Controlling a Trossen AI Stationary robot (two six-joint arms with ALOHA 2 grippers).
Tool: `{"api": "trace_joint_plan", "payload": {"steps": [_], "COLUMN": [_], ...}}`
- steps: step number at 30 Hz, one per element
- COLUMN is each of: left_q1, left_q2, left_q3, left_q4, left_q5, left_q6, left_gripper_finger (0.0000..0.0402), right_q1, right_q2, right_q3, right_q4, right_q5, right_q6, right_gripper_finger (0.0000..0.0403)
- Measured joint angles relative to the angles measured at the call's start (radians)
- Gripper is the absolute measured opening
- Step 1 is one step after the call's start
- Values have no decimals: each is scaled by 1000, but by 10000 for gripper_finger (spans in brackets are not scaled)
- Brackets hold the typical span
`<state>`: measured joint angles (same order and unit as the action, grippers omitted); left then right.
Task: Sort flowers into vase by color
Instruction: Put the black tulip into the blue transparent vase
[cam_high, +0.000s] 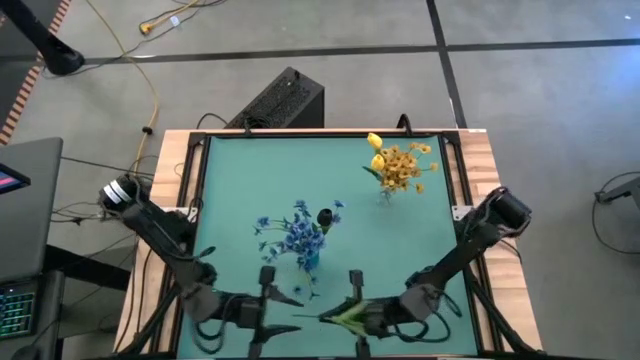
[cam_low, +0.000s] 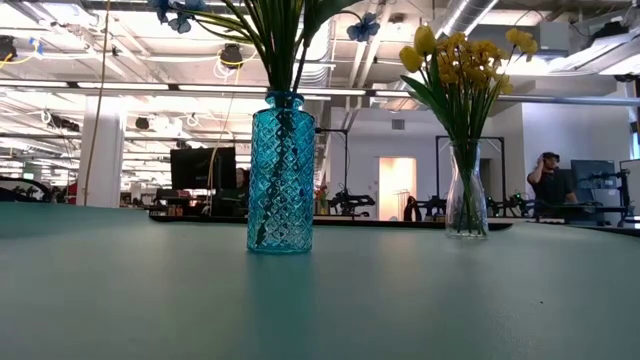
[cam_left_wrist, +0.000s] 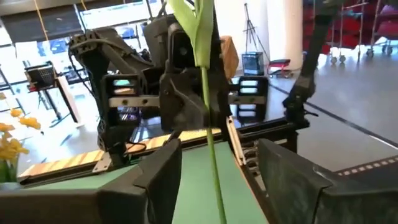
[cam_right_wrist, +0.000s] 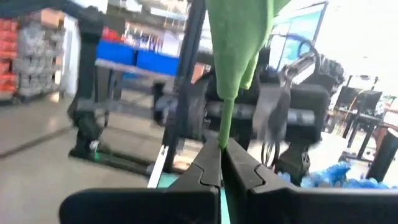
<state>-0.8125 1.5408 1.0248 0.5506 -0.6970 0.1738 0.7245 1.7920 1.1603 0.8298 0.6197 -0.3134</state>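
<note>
My right gripper (cam_high: 362, 318) is at the table's near edge, shut on a green flower stem (cam_high: 340, 316) with long leaves; its bloom does not show. My left gripper (cam_high: 262, 318) faces it from the left, open. In the left wrist view its fingers (cam_left_wrist: 155, 180) stand on either side of the stalk (cam_left_wrist: 211, 155) without touching it. A blue patterned vase (cam_low: 280, 170) holds blue sprays (cam_high: 298, 232) and a dark bud (cam_high: 325, 217). A clear vase (cam_low: 467, 205) holds yellow blooms (cam_high: 402, 165). Neither gripper shows in the low view. My right gripper pinches the thin green stalk (cam_right_wrist: 225, 127) between its two fingertips, just below the broad leaf (cam_right_wrist: 239, 37). It comes in level from the table's right, pointing left. The stalk runs on leftward toward the other gripper.
Both vases stand upright on the green mat (cam_high: 230, 190), the blue one in the middle, the clear one toward the far right corner. A black box (cam_high: 280, 100) sits beyond the far edge. A person (cam_low: 545, 180) stands far off in the room.
</note>
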Motion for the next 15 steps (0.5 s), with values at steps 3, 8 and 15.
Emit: {"api": "trace_joint_plan", "payload": {"steps": [3,8,15], "left_q1": [-43,-97,-103], "left_q2": [-51,-105,-101], "left_q3": [0,0,0], "left_q4": [-76,-257,-554], "left_q5": [-50,-114,-156], "left_q6": [-2,-59,-306], "left_gripper_finger": [203,203,204], "right_q1": [36,101,152], "right_q2": [-60,-144,-231], "right_q3": [0,0,0], "right_q4": [-75,-184,-521], "right_q5": [5,20,144], "right_q6": [22,21,184], "right_gripper_finger": [27,27,27]}}
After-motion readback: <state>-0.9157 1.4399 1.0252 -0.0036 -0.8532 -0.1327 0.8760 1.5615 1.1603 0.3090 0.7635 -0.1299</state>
